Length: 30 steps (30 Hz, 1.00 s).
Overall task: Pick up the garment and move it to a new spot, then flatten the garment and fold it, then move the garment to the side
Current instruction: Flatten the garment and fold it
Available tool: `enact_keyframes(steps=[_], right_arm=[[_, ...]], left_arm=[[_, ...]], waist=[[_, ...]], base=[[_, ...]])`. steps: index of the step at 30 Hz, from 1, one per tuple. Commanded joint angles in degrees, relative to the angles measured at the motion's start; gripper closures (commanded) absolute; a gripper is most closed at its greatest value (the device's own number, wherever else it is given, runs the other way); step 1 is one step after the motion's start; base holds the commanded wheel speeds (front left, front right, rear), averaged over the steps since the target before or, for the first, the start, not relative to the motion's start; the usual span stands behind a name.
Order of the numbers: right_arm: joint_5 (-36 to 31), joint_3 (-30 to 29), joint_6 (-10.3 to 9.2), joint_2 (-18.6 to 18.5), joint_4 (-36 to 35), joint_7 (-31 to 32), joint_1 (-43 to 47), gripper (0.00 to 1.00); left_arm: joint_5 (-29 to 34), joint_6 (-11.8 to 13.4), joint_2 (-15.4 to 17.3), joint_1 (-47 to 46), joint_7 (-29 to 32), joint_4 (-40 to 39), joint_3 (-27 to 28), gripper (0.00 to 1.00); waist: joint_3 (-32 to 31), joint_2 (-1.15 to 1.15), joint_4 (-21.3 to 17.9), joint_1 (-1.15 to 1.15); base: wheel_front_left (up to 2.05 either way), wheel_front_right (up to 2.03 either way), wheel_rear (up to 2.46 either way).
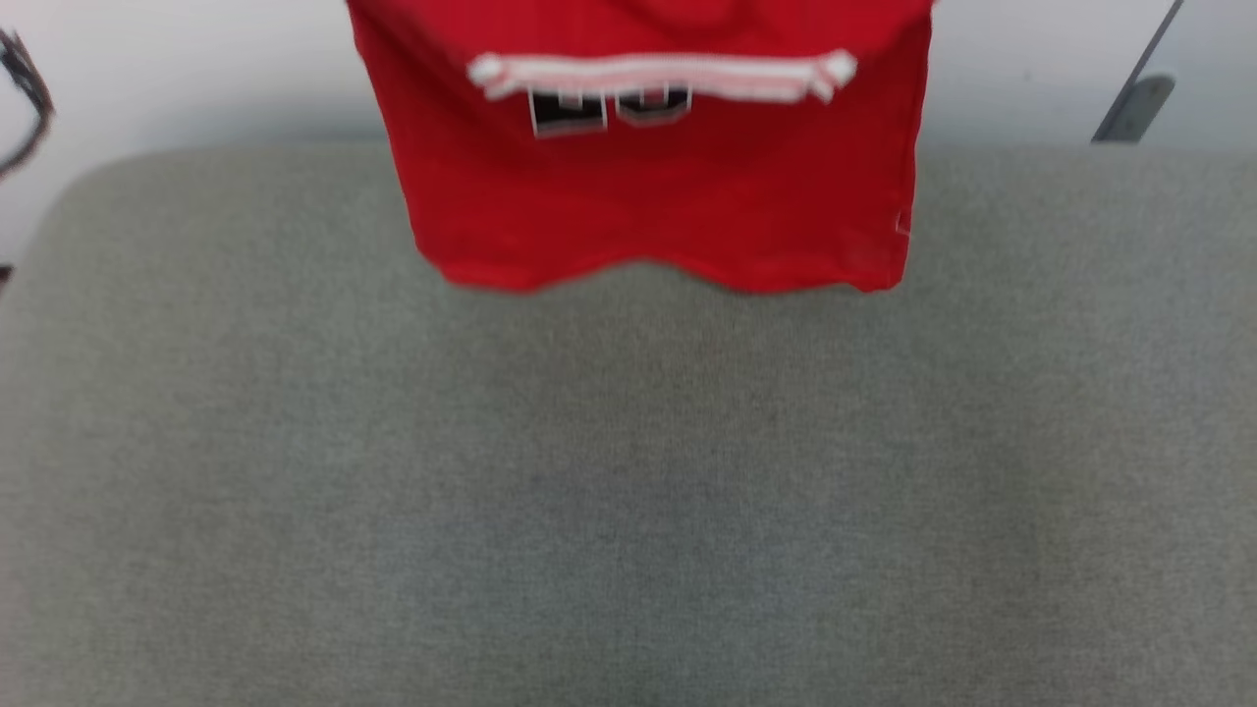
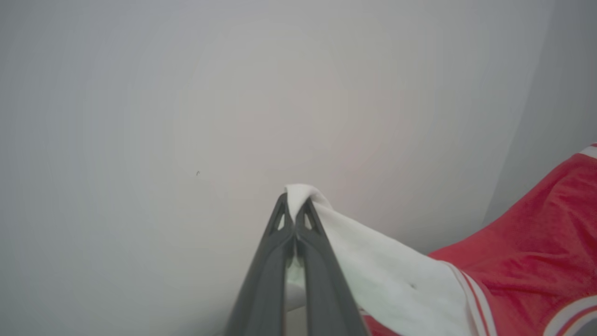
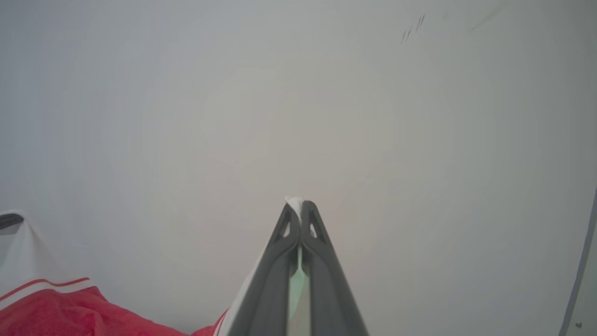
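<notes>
The garment (image 1: pixel 648 187), a red jersey with white striped trim and black lettering, hangs in the air at the top middle of the head view. Its wavy lower hem reaches the far part of the grey padded table (image 1: pixel 628 471). In the left wrist view my left gripper (image 2: pixel 295 205) is shut on a white sleeve end (image 2: pixel 392 275), with red cloth (image 2: pixel 531 242) trailing to the right. In the right wrist view my right gripper (image 3: pixel 298 207) is shut on a pinch of white cloth, and red fabric with striped trim (image 3: pixel 65 308) sags at lower left.
A pale wall stands behind the table. A dark cable loop (image 1: pixel 25 98) hangs at the upper left of the head view and a grey bracket (image 1: pixel 1134 103) leans at the upper right. The table's rounded far-left corner (image 1: pixel 88 187) is in sight.
</notes>
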Motion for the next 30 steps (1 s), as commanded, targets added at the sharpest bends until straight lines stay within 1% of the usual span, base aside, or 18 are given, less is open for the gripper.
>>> enact_keyframes(steps=[1, 5, 11, 13, 16, 17, 19, 20, 22, 24, 26, 27, 30], right_arm=[[-0.56, 0.12, -0.09, -0.10, 0.54, -1.06, -1.32, 1.00], [-3.03, 1.33, -0.09, -0.46, 4.32, -5.12, -5.46, 1.00], [-7.25, 3.15, -0.09, -0.09, 11.10, -13.65, -12.03, 1.00], [-8.85, 3.69, -0.09, -0.05, 12.92, -18.04, -14.53, 1.00], [-15.05, 4.99, -0.09, -1.56, 15.05, -27.75, -18.10, 1.00], [-18.11, 5.32, -0.09, -2.25, 15.40, -29.66, -19.33, 1.00], [-22.46, 4.98, -0.09, -2.39, 15.79, -31.11, -20.34, 1.00], [-24.63, 5.24, -0.09, -2.61, 15.33, -31.33, -20.60, 1.00], [-26.80, 5.29, -0.09, -2.75, 12.71, -31.42, -18.90, 1.00], [-28.03, 6.57, -0.09, -3.56, 11.30, -31.35, -16.32, 1.00], [-26.39, 6.87, -0.09, -3.91, 11.66, -31.38, -13.51, 1.00], [-26.41, 8.06, -0.09, -4.49, 11.78, -31.39, -12.25, 1.00], [-22.49, 9.63, -0.09, -5.47, 13.31, -31.40, -7.39, 1.00]], left_arm=[[0.33, -0.14, -0.30, -1.23, -0.73, 0.51, -0.03, 1.00], [1.25, -0.17, -1.52, -4.99, -3.29, 2.68, -1.31, 1.00], [3.34, -0.14, -3.64, -11.95, -8.97, 7.47, -2.83, 1.00], [4.77, -0.15, -4.08, -14.67, -12.47, 9.20, -2.96, 1.00], [6.76, 0.25, -5.08, -18.67, -19.96, 11.90, -2.16, 1.00], [6.87, 0.53, -5.62, -19.71, -22.50, 12.98, -1.70, 1.00], [8.22, 0.59, -6.49, -21.22, -28.27, 14.42, -1.54, 1.00], [8.19, 0.47, -7.08, -21.28, -30.06, 15.44, -1.63, 1.00], [8.29, 0.22, -7.71, -20.85, -32.05, 17.14, -2.52, 1.00], [7.67, -0.06, -8.11, -19.57, -32.43, 18.75, -3.69, 1.00], [6.89, -0.10, -8.63, -17.54, -31.77, 19.95, -5.19, 1.00], [6.34, -0.13, -8.67, -16.27, -31.39, 20.10, -6.16, 1.00], [4.43, -0.16, -7.85, -11.55, -29.36, 19.98, -9.18, 1.00]], waist=[[3.54, 0.00, -0.40, 0.00], [8.45, 0.00, -0.41, 0.00], [15.21, 0.00, -0.19, 0.00], [17.04, 0.00, -0.15, 0.00], [19.23, 0.00, 0.16, 0.00], [19.98, 0.00, 0.38, 0.00], [20.98, 0.00, 1.04, 0.00], [21.33, 0.00, 1.42, 0.00], [21.65, 0.00, 2.18, 0.00], [21.23, 0.00, 2.76, 0.00], [20.40, 0.00, 3.34, 0.00], [19.94, 0.00, 3.49, 0.00], [18.09, 0.00, 4.09, 0.00]], base=[[0.00, 0.00, 0.00], [0.00, 0.00, 0.00], [0.00, 0.00, 0.00], [0.00, 0.00, 0.00], [0.00, 0.00, 0.00], [0.00, 0.00, 0.00], [0.00, 0.00, 0.00], [0.00, 0.00, 0.00], [0.00, 0.00, 0.00], [0.00, 0.00, 0.00], [0.00, 0.00, 0.00], [0.00, 0.00, 0.00], [0.00, 0.00, 0.00]])
